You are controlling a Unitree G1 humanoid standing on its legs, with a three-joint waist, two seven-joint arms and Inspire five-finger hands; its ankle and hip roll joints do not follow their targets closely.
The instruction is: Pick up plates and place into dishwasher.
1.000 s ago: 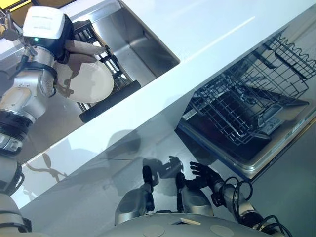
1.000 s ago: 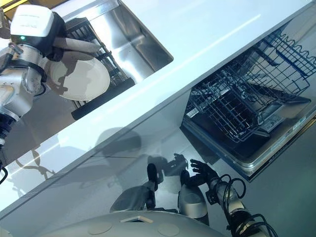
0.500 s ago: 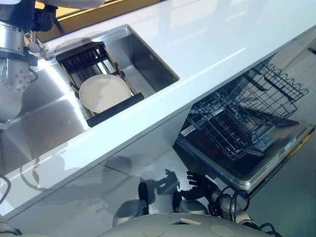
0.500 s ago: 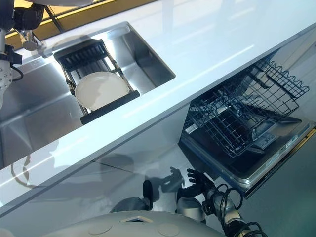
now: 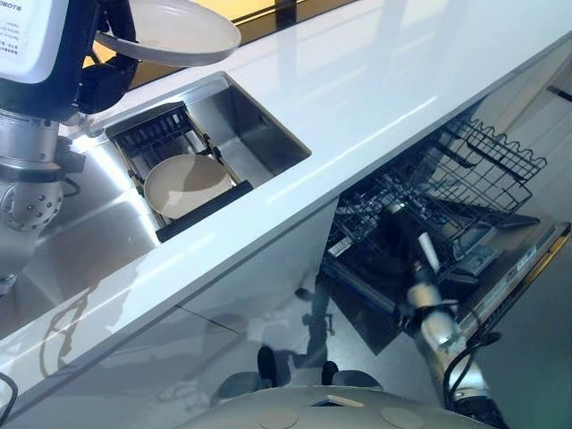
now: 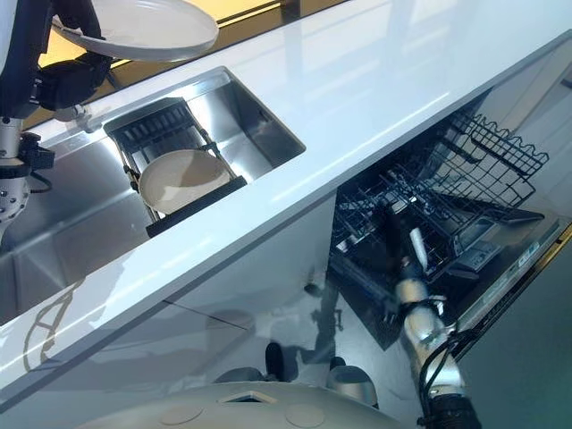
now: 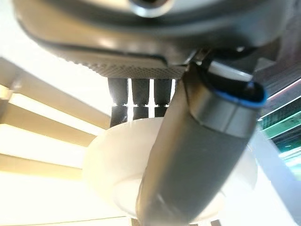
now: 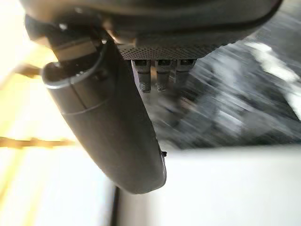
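My left hand [image 5: 100, 79] is shut on a white plate [image 5: 172, 30], held high above the sink's far left corner. In the left wrist view the thumb [image 7: 197, 155] lies across the plate [image 7: 113, 169], with the fingers [image 7: 141, 96] behind its rim. A second white plate [image 5: 188, 183] lies flat on the black drying rack [image 5: 150, 130] inside the sink. My right hand [image 5: 404, 234] is raised in front of the open dishwasher's wire rack [image 5: 487, 165], open and holding nothing; its thumb [image 8: 113, 122] and straight fingers [image 8: 157, 75] show in the right wrist view.
A steel sink [image 5: 259, 134] is set in a long white counter [image 5: 375, 80]. The dishwasher's lowered door [image 5: 523, 259] juts out below the counter at the right, with the rack pulled out over it.
My left hand has lifted one plate from the sink rack to high above it, leaving another on the rack. My right hand has risen from near the floor to the dishwasher rack. The camera shifted.
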